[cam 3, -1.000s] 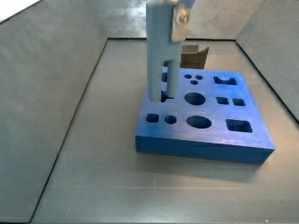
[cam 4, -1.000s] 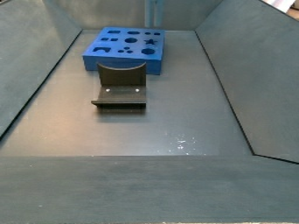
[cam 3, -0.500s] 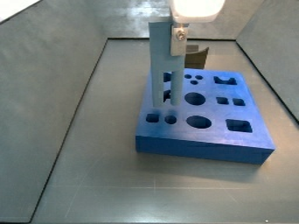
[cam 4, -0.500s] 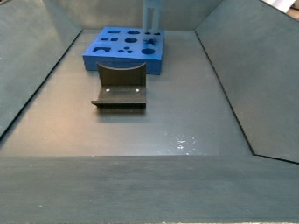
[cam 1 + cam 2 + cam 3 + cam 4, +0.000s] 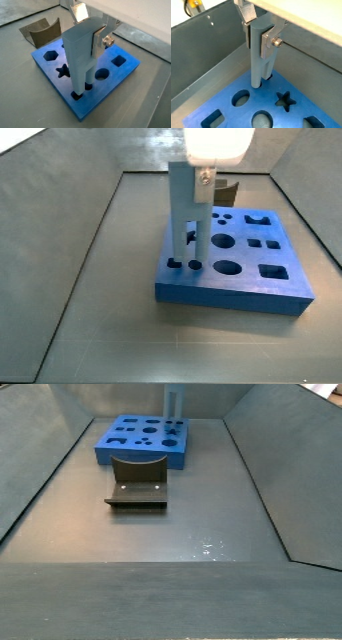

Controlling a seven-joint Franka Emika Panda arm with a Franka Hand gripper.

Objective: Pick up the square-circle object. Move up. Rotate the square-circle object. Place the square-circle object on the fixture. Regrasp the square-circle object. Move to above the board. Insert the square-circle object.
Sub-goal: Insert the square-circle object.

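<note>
My gripper (image 5: 89, 29) is shut on the top of the square-circle object (image 5: 81, 60), a slim light blue-grey peg that hangs upright over the blue board (image 5: 115, 75). The silver fingers (image 5: 99, 40) clamp it from two sides. Its lower end (image 5: 78, 94) is down at a small hole near a corner of the board; how deep it sits I cannot tell. It also shows in the wrist view (image 5: 260, 57) and in both side views (image 5: 182, 213) (image 5: 171, 404). The dark fixture (image 5: 138, 490) stands empty beside the board (image 5: 140, 439).
Grey walls enclose the floor on several sides (image 5: 267, 474). The board's other holes, among them a star (image 5: 285, 100) and ovals (image 5: 229, 267), are open. The fixture (image 5: 225, 192) stands behind the board in a side view.
My gripper has come down and a little sideways with the peg. The peg's lower end has dropped from above the board to a hole at its corner.
</note>
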